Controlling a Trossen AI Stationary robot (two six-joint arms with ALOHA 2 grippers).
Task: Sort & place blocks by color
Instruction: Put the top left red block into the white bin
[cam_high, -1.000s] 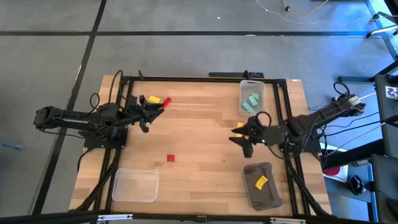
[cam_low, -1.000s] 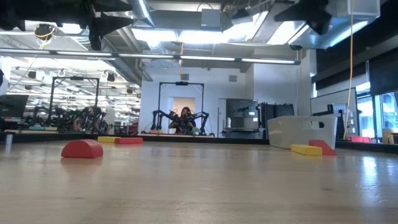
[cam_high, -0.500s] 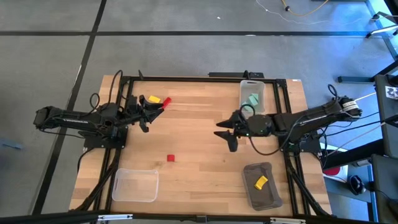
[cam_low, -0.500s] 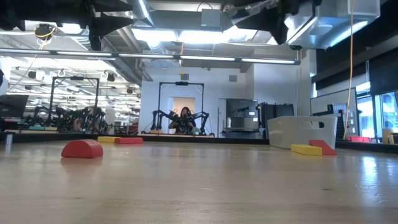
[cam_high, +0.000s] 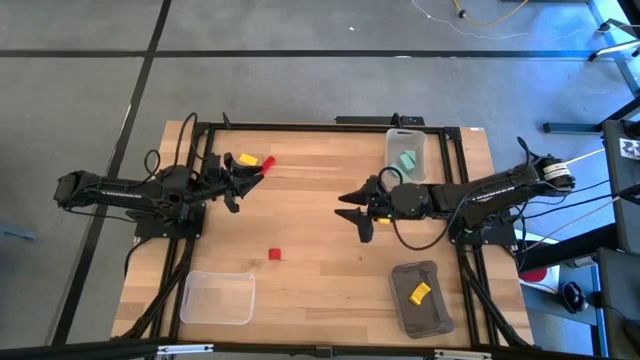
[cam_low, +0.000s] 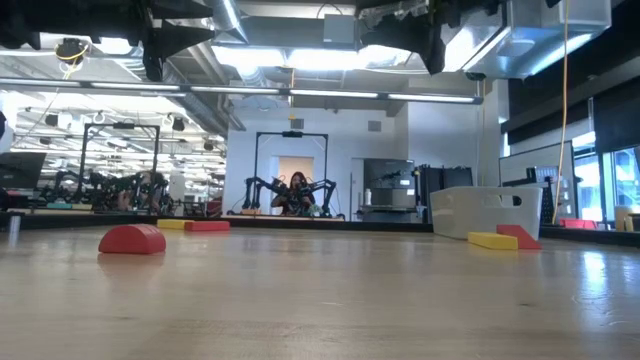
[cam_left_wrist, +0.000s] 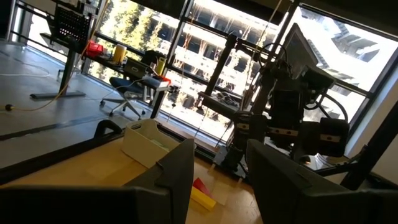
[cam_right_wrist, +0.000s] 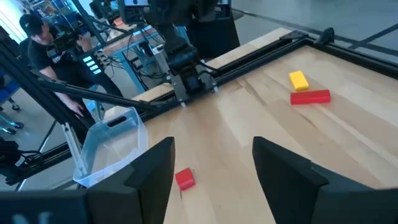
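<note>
The right gripper hangs spread and empty over mid-table, probably lining up on the small red plastic half-round block; the left gripper waits, fingers parted.

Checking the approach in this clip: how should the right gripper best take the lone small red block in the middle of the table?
Probably from straight above, closing on two opposite flat side faces of the small red block. It looks half-round, lies flat on the table and nothing stands beside it, so both flat ends are free. The right gripper, fingers open, hangs above the table between it and the far bin.
</note>
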